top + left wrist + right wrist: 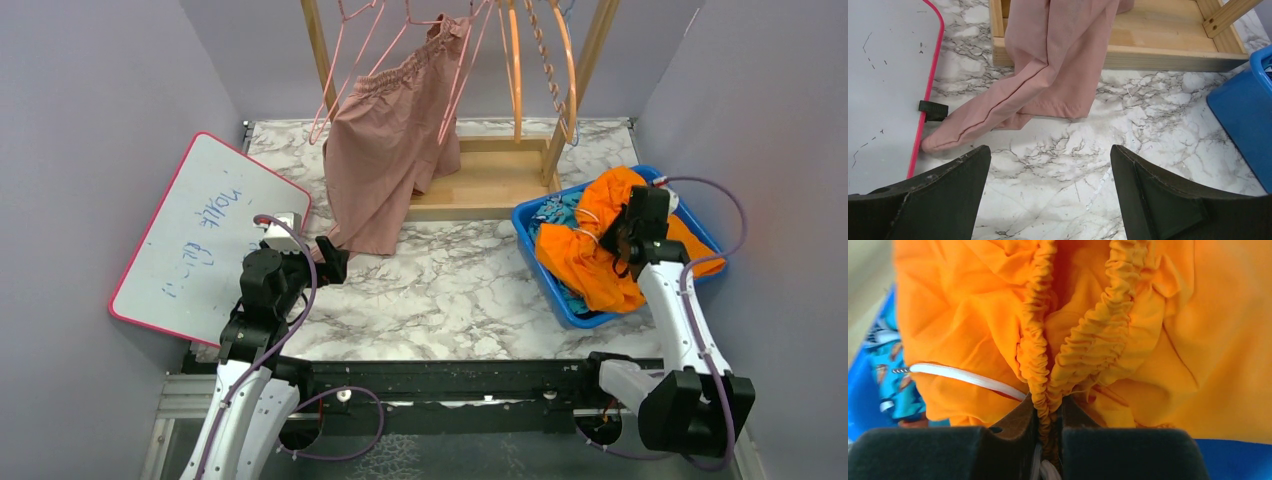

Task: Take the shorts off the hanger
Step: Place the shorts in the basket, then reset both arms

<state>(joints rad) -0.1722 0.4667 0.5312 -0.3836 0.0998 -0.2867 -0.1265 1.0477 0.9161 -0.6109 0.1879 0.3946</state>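
Observation:
Dusty pink shorts (385, 150) hang from a pink hanger (352, 60) on the wooden rack, one leg trailing onto the marble table (1013, 100). My left gripper (330, 262) is open and empty, well above the table just short of the leg's hem (940, 140). My right gripper (625, 240) is shut on the elastic waistband of the bright orange shorts (1048, 390), which lie in the blue bin (560, 290). A white drawstring hangs from the orange shorts (590, 255). Blue printed shorts (555, 212) lie under them.
A pink-rimmed whiteboard (205, 235) lies tilted at the left, its edge beside my left fingers (923, 110). The wooden rack base (490, 180) stands behind the pink shorts. Orange hangers (545, 60) hang empty on the rack. Grey walls close in on both sides.

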